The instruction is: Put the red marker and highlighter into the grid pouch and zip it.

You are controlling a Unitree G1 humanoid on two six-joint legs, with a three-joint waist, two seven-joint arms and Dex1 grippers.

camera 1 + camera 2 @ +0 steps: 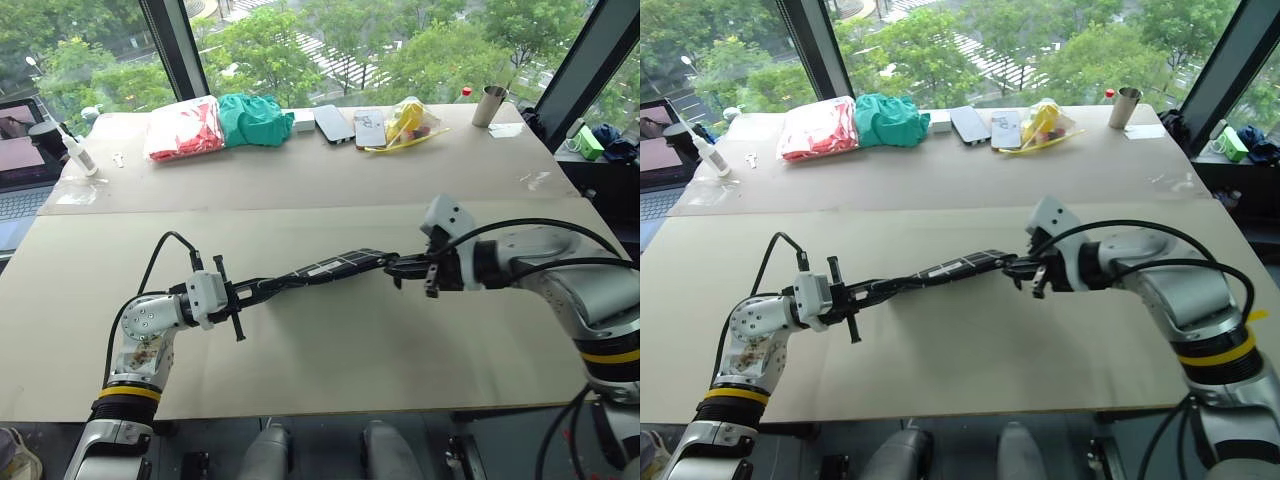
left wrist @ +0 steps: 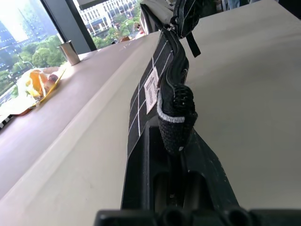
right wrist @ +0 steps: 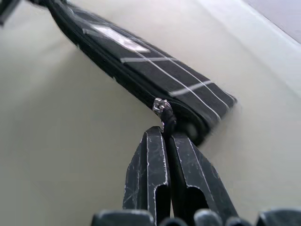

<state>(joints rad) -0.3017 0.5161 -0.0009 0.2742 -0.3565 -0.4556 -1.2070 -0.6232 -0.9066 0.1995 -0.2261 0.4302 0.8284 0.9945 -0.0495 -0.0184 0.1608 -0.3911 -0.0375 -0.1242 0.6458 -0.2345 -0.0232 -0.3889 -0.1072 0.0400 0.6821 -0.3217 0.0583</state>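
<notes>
Bench (image 1: 330,370): pale, matte board surface before tall windows. Grid pouch (image 1: 325,268): flat black fabric with thin white grid lines and a small white label, stretched above the bench between both grippers. Left gripper (image 1: 262,288): jaws clamped on one pouch end. Right gripper (image 3: 165,134): jaws pinched together on the zipper pull (image 3: 162,107). Far bench: red bag (image 1: 185,128), green cloth (image 1: 255,118), metal cup (image 1: 489,105).

Both eye views look forward and down from the head over the table (image 1: 330,350) toward the windows, sharing nearly the same scene. Each wrist view sits close behind its own gripper, looking along the grid pouch (image 3: 155,80) from opposite ends.
</notes>
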